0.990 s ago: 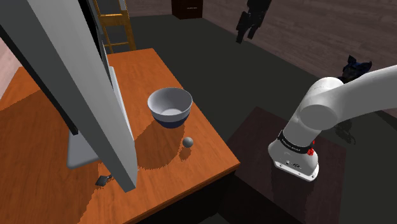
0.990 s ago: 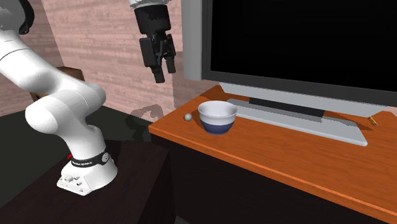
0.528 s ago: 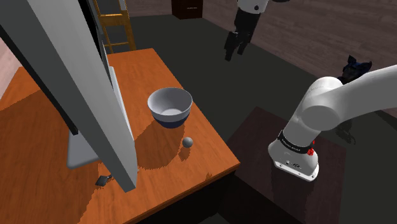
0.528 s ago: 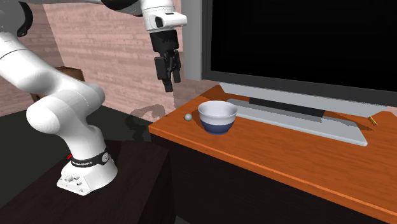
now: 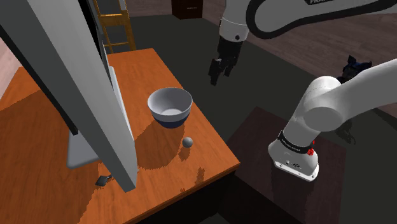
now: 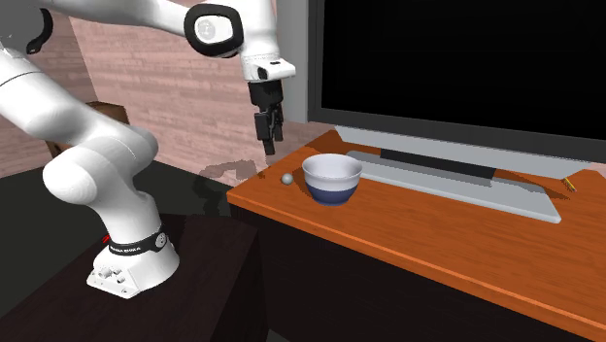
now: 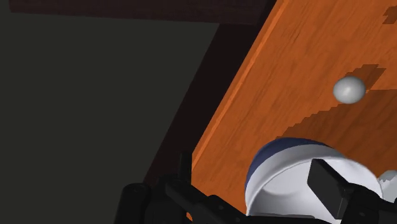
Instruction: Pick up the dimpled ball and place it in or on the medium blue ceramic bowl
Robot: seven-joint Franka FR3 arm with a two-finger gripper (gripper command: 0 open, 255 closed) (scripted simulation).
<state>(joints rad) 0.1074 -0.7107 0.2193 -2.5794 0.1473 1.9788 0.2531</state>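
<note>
While the ball [image 5: 188,142] lies untouched just beside the bowl [image 5: 170,107], nothing is done yet.
Gripper [image 5: 215,76] hangs above and off to the bowl's side, fingers apart, empty; grasping and placing are both left to do.

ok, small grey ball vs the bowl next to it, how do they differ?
Size: the small grey ball is far smaller than the white, blue-based bowl. Colour: the ball is plain grey all over; the bowl is white with a dark blue lower band. Shape: the ball is a closed sphere; the bowl stands upright, open and empty. Shared: both rest on the orange wooden tabletop, close but apart.
</note>
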